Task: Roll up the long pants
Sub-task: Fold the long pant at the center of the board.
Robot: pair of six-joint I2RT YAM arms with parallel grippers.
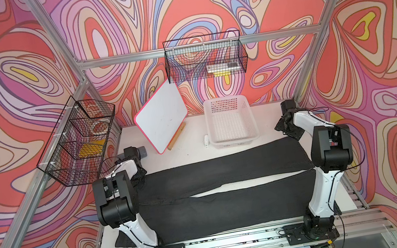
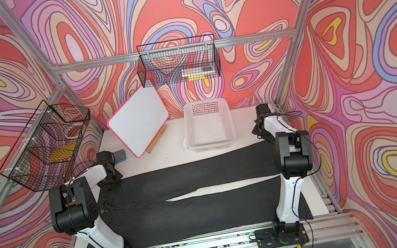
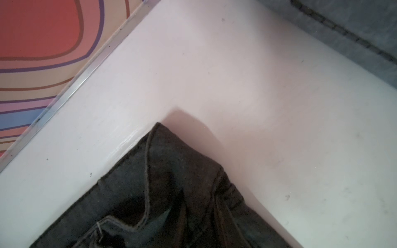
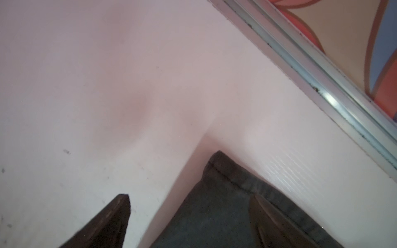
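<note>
The long pants (image 1: pixel 226 171) (image 2: pixel 200 175), dark charcoal, lie flat across the white table (image 1: pixel 183 156), waist at the left and hems at the right. My left gripper (image 1: pixel 141 177) (image 2: pixel 111 181) is down on the far waist corner. In the left wrist view that corner (image 3: pixel 171 182) is bunched into folds and lifted off the table, and the dark fingertips show against the cloth. My right gripper (image 4: pixel 189 197) stands open over the far hem corner (image 4: pixel 219 193). One of its fingers (image 4: pixel 120 214) is over bare table, and the second sits over the cloth.
Behind the pants stand a white perforated basket (image 1: pixel 231 122), a tilted whiteboard (image 1: pixel 161 119) on a wooden stand, a grey eraser block (image 1: pixel 143 151) and a small white object (image 1: pixel 206 139). Wire baskets hang at the left wall (image 1: pixel 78 141) and back rail (image 1: pixel 204 57).
</note>
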